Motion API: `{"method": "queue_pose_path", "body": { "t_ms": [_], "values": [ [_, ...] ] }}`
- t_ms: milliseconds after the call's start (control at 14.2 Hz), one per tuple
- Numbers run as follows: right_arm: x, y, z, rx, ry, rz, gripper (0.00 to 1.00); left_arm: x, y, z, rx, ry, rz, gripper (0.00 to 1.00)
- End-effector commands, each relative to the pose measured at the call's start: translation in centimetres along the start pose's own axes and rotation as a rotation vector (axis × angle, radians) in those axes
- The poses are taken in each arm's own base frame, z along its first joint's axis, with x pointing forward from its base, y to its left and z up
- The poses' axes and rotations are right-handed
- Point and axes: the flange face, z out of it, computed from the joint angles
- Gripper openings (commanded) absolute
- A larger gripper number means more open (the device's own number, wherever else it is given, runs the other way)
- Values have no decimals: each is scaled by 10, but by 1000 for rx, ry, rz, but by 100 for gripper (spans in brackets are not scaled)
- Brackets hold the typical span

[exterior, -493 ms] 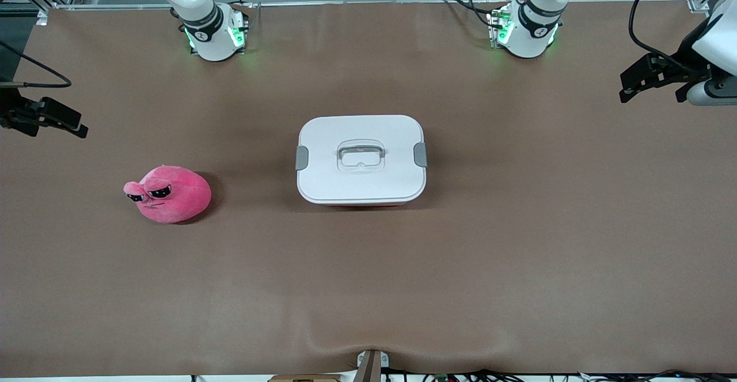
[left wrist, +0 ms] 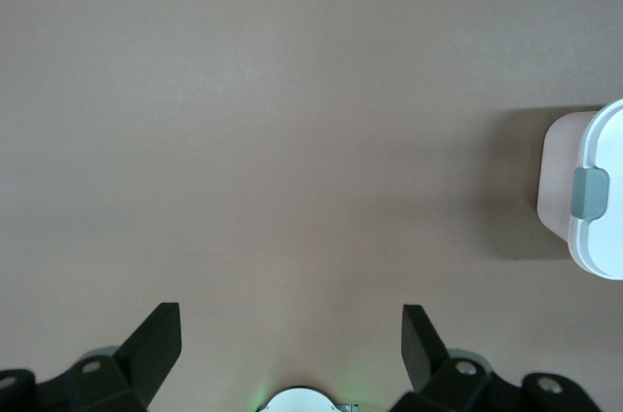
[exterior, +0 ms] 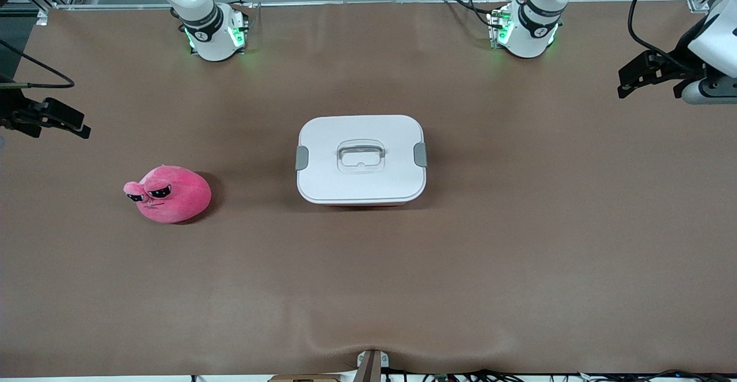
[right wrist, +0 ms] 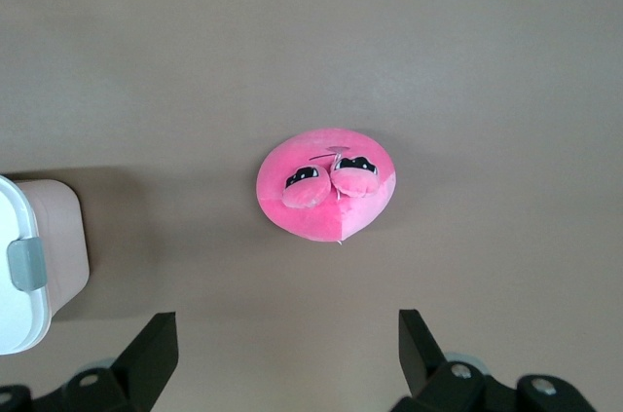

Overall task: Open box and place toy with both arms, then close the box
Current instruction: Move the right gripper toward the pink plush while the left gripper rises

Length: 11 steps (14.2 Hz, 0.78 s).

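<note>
The box, a pale pink tub with a white lid, two grey side clips and a clear recessed handle, stands shut at the table's middle. The pink plush toy lies on the table toward the right arm's end, slightly nearer the front camera than the box. My right gripper hangs open and empty over the table's edge at that end; its wrist view shows the toy and a box corner past its open gripper. My left gripper hangs open and empty over the other end; its wrist view shows one box clip.
The brown table mat is bare around the box and toy. The two arm bases stand along the table's edge farthest from the front camera. A small mount sits at the nearest edge.
The left gripper has shifted slightly toward the bases' side of the table. The right gripper has barely moved. Box and toy are unmoved.
</note>
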Motion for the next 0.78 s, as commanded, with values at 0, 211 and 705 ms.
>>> {"method": "queue_pose_path", "body": {
  "t_ms": [0, 211, 705],
  "values": [
    [-2, -2, 2, -7, -5, -13, 100, -4, -7, -3, 17, -10, -3, 100],
    [-1, -2, 15, -7, -25, -14, 100, -6, -6, 1, 15, -45, -7, 100],
    [17, 1, 32, -1, -16, -7, 100, 0, -5, 9, 87, -59, -22, 100]
  ]
}}
